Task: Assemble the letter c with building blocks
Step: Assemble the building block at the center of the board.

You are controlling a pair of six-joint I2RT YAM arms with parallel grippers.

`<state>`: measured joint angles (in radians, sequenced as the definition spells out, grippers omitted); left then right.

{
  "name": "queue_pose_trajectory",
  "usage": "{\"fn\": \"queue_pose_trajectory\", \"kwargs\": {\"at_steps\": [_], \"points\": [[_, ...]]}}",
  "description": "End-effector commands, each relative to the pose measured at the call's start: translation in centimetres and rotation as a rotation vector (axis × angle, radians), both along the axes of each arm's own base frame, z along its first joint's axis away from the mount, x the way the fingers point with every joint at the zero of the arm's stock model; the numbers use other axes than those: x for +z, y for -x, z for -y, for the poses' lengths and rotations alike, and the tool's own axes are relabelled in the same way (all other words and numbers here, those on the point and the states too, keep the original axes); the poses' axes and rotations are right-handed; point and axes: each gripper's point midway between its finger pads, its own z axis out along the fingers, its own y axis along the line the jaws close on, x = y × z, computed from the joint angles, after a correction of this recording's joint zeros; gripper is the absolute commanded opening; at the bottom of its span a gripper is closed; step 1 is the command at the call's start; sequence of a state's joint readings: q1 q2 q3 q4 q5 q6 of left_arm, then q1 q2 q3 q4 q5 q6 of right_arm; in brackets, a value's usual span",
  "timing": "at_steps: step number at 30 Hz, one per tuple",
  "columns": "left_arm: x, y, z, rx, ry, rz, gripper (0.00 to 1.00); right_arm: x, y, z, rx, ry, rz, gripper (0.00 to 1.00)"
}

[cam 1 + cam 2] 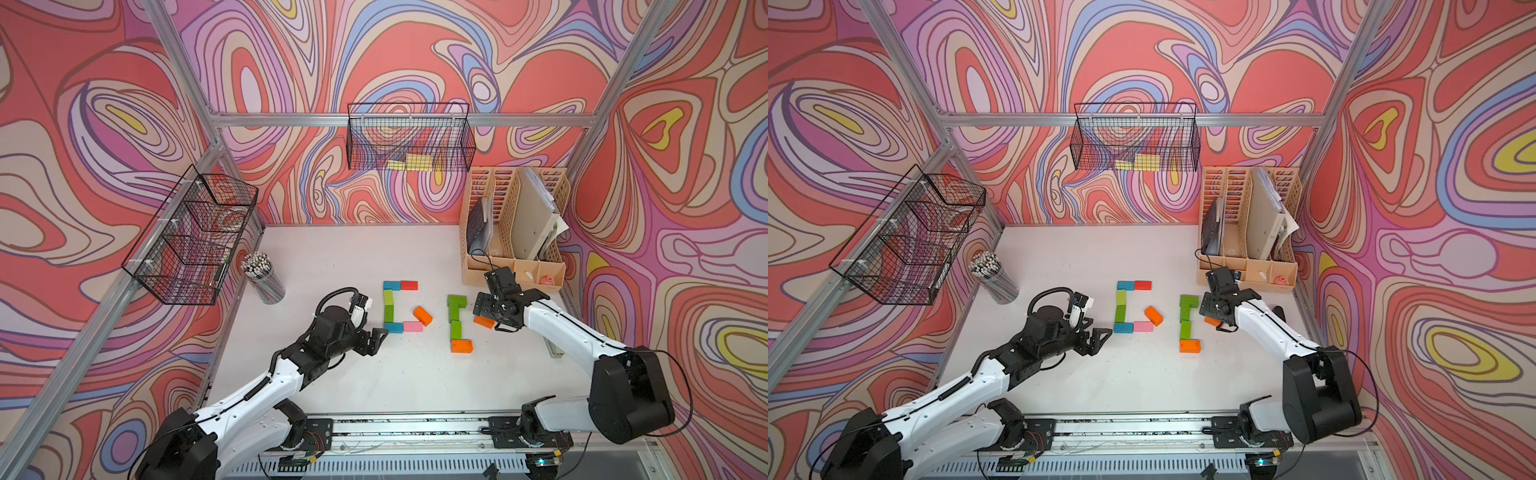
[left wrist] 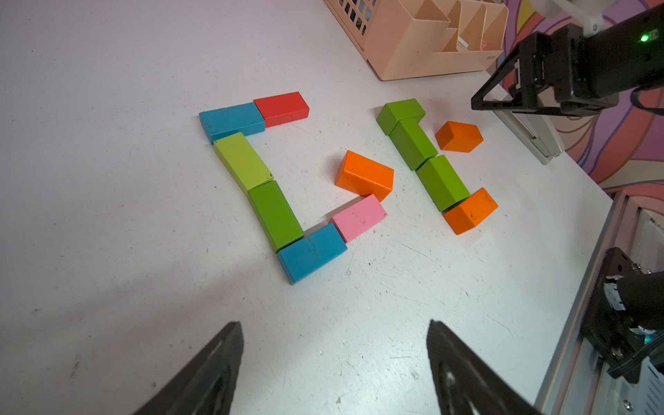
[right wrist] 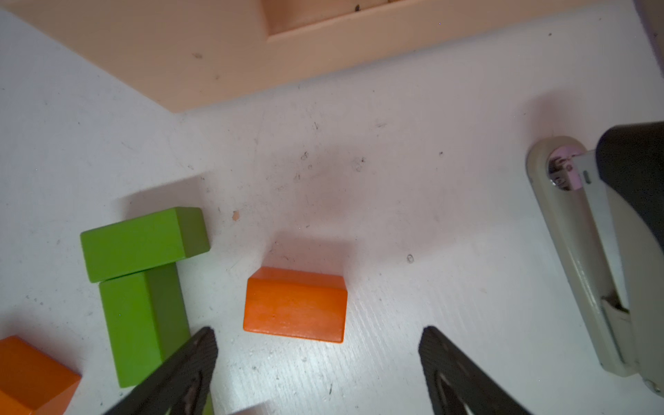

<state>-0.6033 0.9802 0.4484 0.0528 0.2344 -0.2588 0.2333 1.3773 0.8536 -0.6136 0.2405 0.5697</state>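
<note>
The building blocks lie in two groups in both top views. The left group is a C: blue (image 1: 391, 285) and red (image 1: 409, 285) on top, light green (image 1: 388, 297) and green (image 1: 389, 312) as the spine, blue (image 1: 393, 327) and pink (image 1: 412, 326) below. A loose orange block (image 1: 422, 316) sits askew inside it. To the right, three green blocks (image 1: 454, 313) form a spine with an orange block (image 1: 461, 345) at its foot. Another orange block (image 3: 294, 305) lies just ahead of my open, empty right gripper (image 3: 318, 328). My left gripper (image 2: 334, 323) is open and empty, near the lower blue block.
A beige desk organiser (image 1: 515, 232) stands at the back right, close behind the right gripper. A stapler (image 3: 589, 251) lies by the right edge. A cup of pencils (image 1: 266, 274) stands at the left. Wire baskets (image 1: 195, 237) (image 1: 409, 137) hang on the walls.
</note>
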Motion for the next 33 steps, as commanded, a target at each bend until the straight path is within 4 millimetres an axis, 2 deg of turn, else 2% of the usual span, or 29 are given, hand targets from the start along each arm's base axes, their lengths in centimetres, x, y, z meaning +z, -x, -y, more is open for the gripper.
{"fn": "queue_pose_trajectory", "kwargs": {"at_steps": [1, 8, 15, 25, 30, 33], "points": [[-0.5, 0.3, 0.0, -0.003, -0.006, -0.008, 0.83, -0.6, -1.1, -0.6, -0.024, -0.083, 0.034, 0.89], [-0.8, 0.2, -0.1, -0.002, -0.016, -0.011, 0.83, -2.2, -1.8, -1.1, -0.028, -0.121, 0.016, 0.93], [-0.9, 0.1, 0.0, -0.004, -0.02, -0.014, 0.83, -4.0, -1.1, -0.7, -0.063, -0.114, -0.024, 0.96], [-1.1, 0.0, 0.0, -0.005, -0.028, -0.016, 0.83, -5.8, -1.2, -0.7, -0.072, -0.115, -0.053, 0.82], [-1.3, -0.1, 0.0, -0.002, -0.033, -0.018, 0.83, -5.4, -1.4, -0.1, -0.062, -0.078, -0.049, 0.73], [-1.5, -0.1, 0.0, -0.004, -0.038, -0.023, 0.83, -4.8, -1.8, 0.1, -0.039, -0.059, -0.036, 0.71]]}}
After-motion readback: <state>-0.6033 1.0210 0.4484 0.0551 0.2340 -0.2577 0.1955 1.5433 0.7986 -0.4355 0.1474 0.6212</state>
